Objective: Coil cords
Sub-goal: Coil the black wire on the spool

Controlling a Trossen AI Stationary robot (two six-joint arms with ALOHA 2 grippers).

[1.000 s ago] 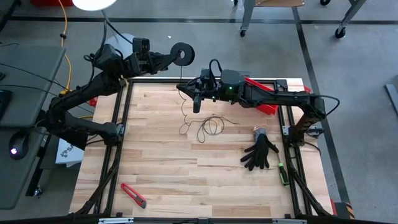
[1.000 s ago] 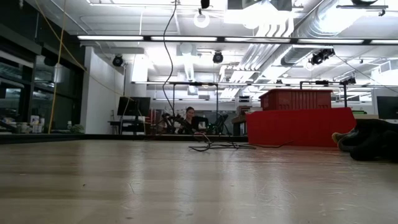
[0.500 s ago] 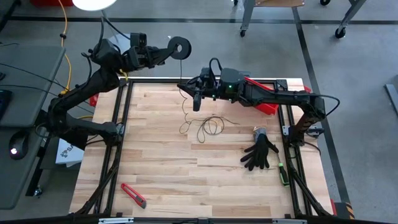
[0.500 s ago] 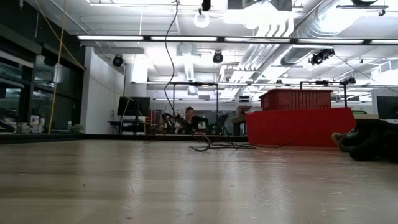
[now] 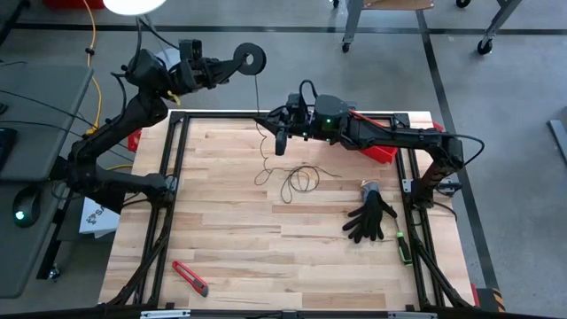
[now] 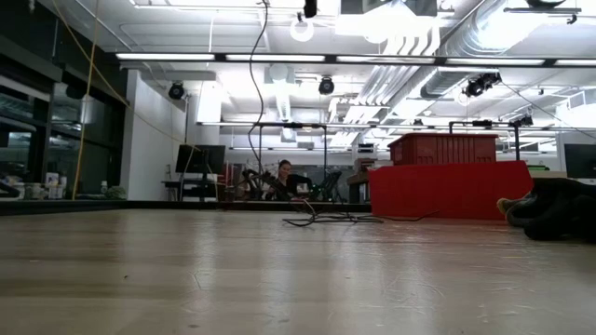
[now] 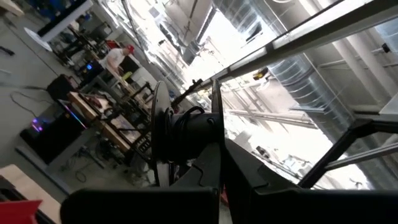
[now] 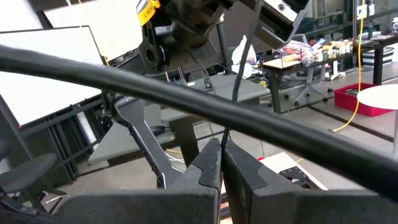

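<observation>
The small round black spool (image 5: 252, 58) is held by my left gripper (image 5: 232, 64), raised beyond the table's far left edge; it also shows in the left wrist view (image 7: 166, 138). The thin dark cord (image 5: 258, 93) runs from the spool down to my right gripper (image 5: 280, 149), which is shut on it above the table's far middle. Below, the cord lies in loose loops (image 5: 299, 180) on the wooden table (image 5: 230, 248). In the low view the cord hangs from above (image 6: 257, 65) down to those loops (image 6: 318, 221). My left gripper is shut on the spool at its outer rim, with the spool's disc (image 7: 155, 143) edge-on beyond the fingers. The spool is lifted clear, high above the table's frame. My own fingers hide the exact place of contact. My right gripper pinches the cord (image 8: 227, 127) between its two fingers at their free ends. A single strand rises from the fingertips toward the spool (image 8: 193, 18). The rest hangs below to the loops on the table.
A black glove (image 5: 370, 217) lies at the right, with a green tool (image 5: 403, 246) near the right edge. A red box cutter (image 5: 190, 277) lies at the near left. A red bin (image 5: 379, 149) stands at the far right. A person (image 6: 282, 177) sits in the room behind.
My left gripper has carried the spool a little farther away beyond the table's far edge, slightly to the left, turning as it went. The strand hanging between spool and right gripper has shifted with it. My right gripper has stayed shut on the cord.
</observation>
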